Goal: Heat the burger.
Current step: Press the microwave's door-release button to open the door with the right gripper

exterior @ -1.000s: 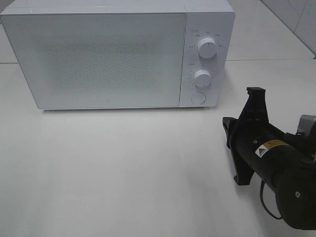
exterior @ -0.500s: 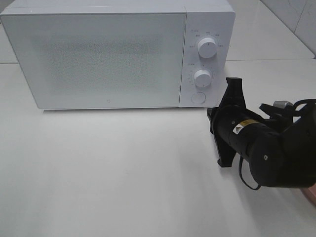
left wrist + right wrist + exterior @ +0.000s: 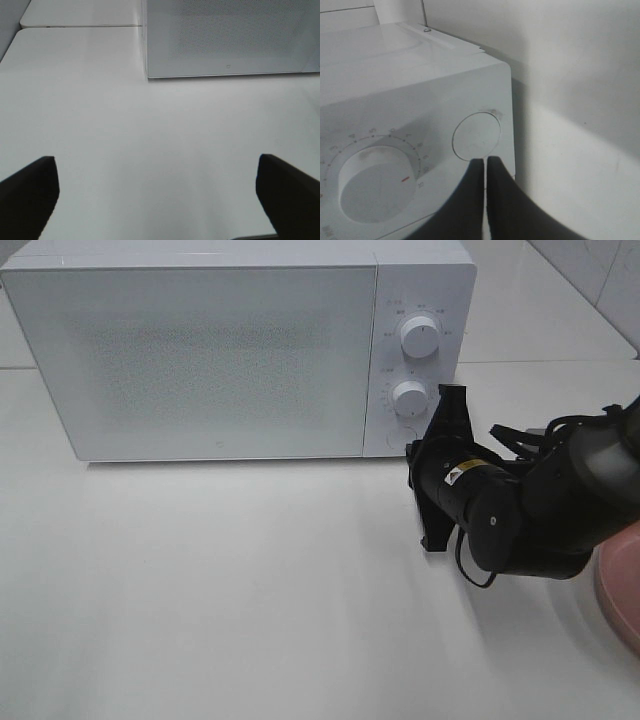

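Observation:
The burger is out of view in every frame. A white microwave stands at the back of the table with its door closed. My right gripper is shut, its tips pressed together right in front of the microwave's lower right corner. In the right wrist view the shut gripper sits just below the round button, at or almost touching its edge. My left gripper is open and empty above bare table, with the microwave's lower left corner ahead of it.
Two white dials sit above the button on the control panel; the lower dial shows beside the right gripper. The rim of a pink plate pokes in at the right edge. White table spreads before the microwave.
My right arm has swung left and toward the microwave, bringing the shut gripper up to the panel's lower corner. The pink plate's rim has come into sight behind it.

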Available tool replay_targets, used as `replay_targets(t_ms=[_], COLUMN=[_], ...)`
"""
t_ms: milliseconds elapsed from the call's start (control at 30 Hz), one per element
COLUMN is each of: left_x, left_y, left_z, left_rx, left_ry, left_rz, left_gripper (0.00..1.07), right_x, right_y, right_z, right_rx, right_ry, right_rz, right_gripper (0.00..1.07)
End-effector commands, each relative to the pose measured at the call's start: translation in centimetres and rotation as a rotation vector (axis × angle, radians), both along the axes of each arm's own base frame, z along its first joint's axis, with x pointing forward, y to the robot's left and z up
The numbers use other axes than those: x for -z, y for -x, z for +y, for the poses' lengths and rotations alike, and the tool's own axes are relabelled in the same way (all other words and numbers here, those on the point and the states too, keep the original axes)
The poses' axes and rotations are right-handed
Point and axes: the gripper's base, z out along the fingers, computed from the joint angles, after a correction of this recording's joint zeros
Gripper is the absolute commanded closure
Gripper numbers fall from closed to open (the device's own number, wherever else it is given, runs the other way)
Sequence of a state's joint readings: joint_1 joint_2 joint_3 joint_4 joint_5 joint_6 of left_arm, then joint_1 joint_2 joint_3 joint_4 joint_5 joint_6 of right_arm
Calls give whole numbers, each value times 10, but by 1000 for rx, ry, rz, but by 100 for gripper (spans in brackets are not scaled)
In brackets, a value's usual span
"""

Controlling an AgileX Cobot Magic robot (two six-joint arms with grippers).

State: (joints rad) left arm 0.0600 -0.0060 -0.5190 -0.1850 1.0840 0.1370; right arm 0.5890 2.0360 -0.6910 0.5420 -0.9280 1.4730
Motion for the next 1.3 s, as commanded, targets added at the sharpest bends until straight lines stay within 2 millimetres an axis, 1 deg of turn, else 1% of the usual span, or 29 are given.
replay_targets(t_ms=[33,67,133,167,200,233,367,500,633,833,933,1000,1300], left_x=[0,0,0,0,0,0,0,0,0,0,0,0,0], left_y=[2,2,2,2,2,2,2,2,2,2,2,2,2], left_z=[0,0,0,0,0,0,0,0,0,0,0,0,0], left_rx=[-5,-5,-5,-5,-5,-5,-5,-5,-5,-5,-5,-5,-5], left_ry=[7,7,7,7,7,7,7,7,7,7,7,7,7], left_rz=[-26,-26,-26,-26,-26,-26,-26,-26,-26,-26,-26,-26,-26], left_gripper=[7,7,7,7,7,7,7,7,7,7,7,7,7], right_x=[1,4,6,8,8,9,12,14,12,10,8,1,-4], right_y=[-7,-11,-13,-18,-18,-24,-33,-36,-42,-45,-47,-49,-51], right_z=[3,7,8,7,7,6,6,8,5,6,4,3,2], right_rx=[-2,-3,-3,-4,-4,-9,-12,-14,-3,-2,10,19,37], right_ry=[-12,-13,-13,-10,-10,-5,-5,-3,10,18,37,47,37], right_rz=[-3,-5,-2,-1,-1,-4,-12,-15,-35,-51,-84,-160,-223], right_gripper=[107,107,107,107,107,107,107,107,107,107,107,107,107])
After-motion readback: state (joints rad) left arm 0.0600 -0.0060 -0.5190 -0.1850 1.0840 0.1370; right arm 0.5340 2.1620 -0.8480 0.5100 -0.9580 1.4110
